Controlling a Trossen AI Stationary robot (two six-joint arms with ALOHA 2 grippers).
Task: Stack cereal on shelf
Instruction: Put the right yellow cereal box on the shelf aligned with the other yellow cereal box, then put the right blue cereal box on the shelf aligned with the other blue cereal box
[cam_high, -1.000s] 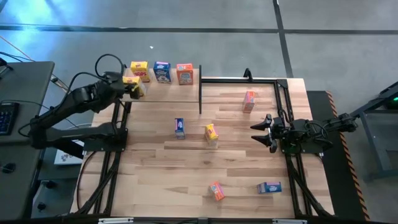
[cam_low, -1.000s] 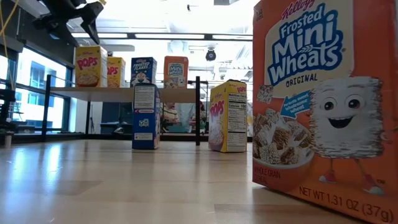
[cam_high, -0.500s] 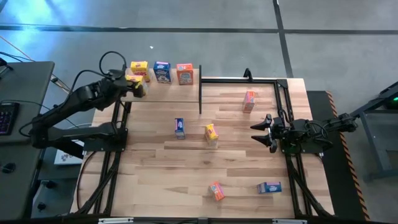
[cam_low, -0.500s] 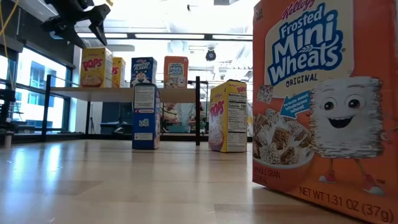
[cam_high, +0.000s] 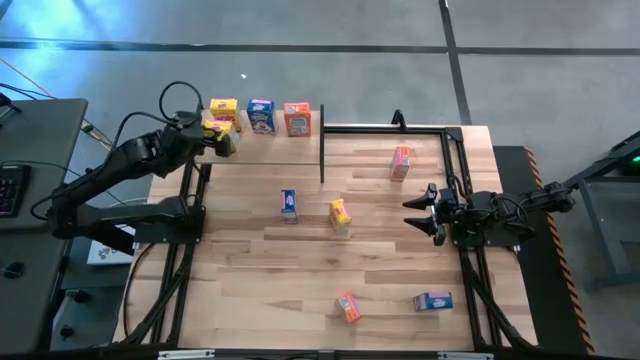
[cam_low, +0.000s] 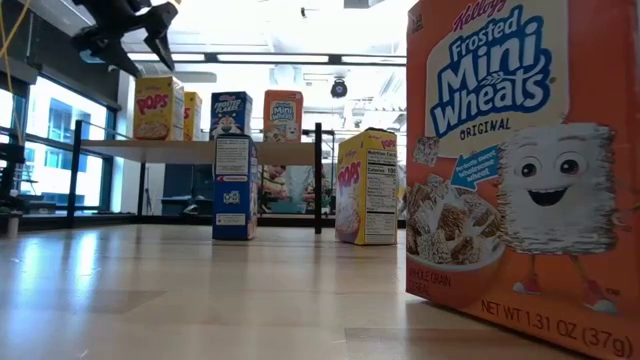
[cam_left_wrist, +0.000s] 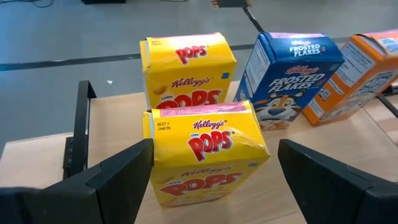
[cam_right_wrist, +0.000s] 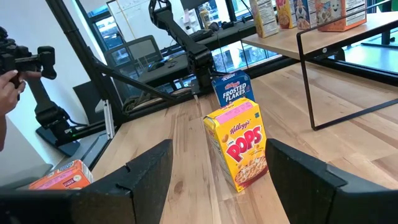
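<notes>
The left claw (cam_left_wrist: 211, 180) was recorded with its jaws spread wide to either side of a yellow Pops box (cam_left_wrist: 208, 155), the left finger touching the cardboard — the box was judged released, standing upright on the shelf (cam_high: 270, 150) at its left end. Directly beyond it stood a second yellow box (cam_left_wrist: 186, 68), then a blue Frosted Flakes box (cam_left_wrist: 292, 71) and an orange box (cam_left_wrist: 357, 68) in a row. The right claw (cam_high: 418, 211) was held open above the counter (cam_high: 300, 290), gripping nothing, near the right edge.

The coming move was taken to turn on the loose boxes: a yellow box (cam_right_wrist: 242, 146) stood upright straight ahead of the right claw, long axis vertical, with a blue box (cam_right_wrist: 233, 90) behind it — the yellow one nearer the right arm than the left. Further boxes, an orange one (cam_high: 401, 162) at the rear, another orange (cam_high: 348, 307) and a blue (cam_high: 433, 301) at the front, were shown from above; the clearance to one side of the released box was shown only by the left wrist view.
</notes>
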